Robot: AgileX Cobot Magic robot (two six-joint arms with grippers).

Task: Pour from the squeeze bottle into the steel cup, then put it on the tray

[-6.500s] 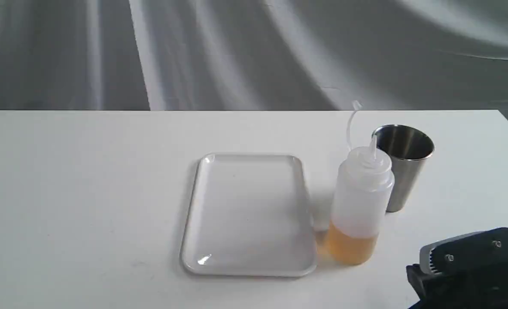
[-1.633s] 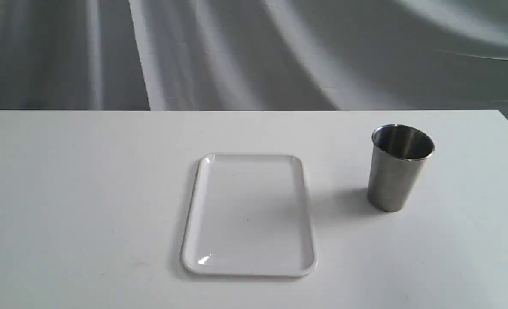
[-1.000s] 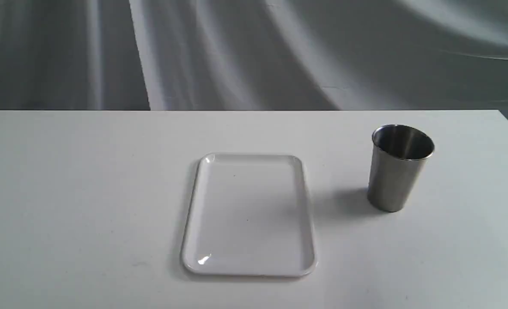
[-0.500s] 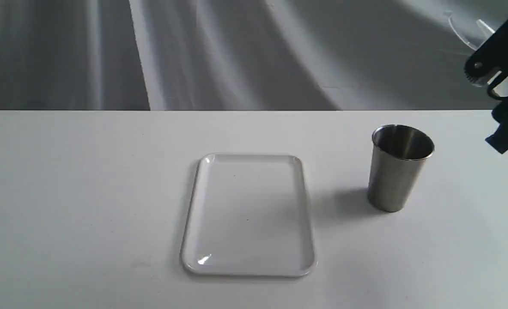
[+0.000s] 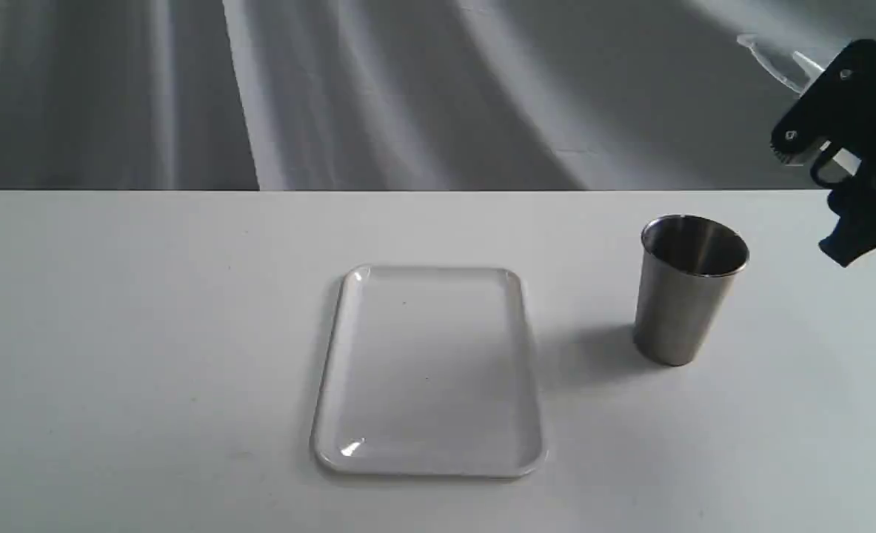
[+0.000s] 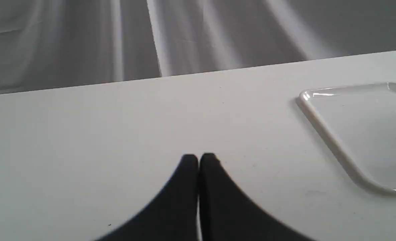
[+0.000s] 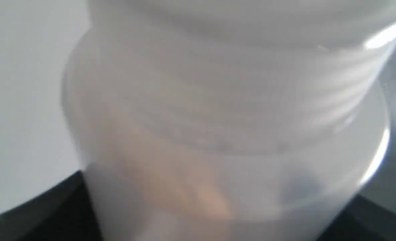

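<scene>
The steel cup [image 5: 693,289] stands upright on the white table, right of the tray [image 5: 426,370], which holds nothing. High to the cup's right, my right gripper [image 5: 841,118] is shut on the squeeze bottle [image 5: 808,65]. The bottle is tilted, with its nozzle and cap strap pointing up and left, well above the cup's rim. Most of its body is hidden by the gripper and the frame edge. The right wrist view is filled by the translucent bottle [image 7: 218,117], with orange liquid inside and a dark finger [image 7: 33,217] beside it. My left gripper [image 6: 198,160] is shut over bare table, left of the tray's corner [image 6: 318,113].
A grey draped cloth [image 5: 408,89] hangs behind the table's far edge. The table's right edge runs well to the right of the cup.
The bottle stood beside the tray 6.5 s ago, then left the view. In the last second the right gripper has come back at the upper right with it and moved left towards the cup.
</scene>
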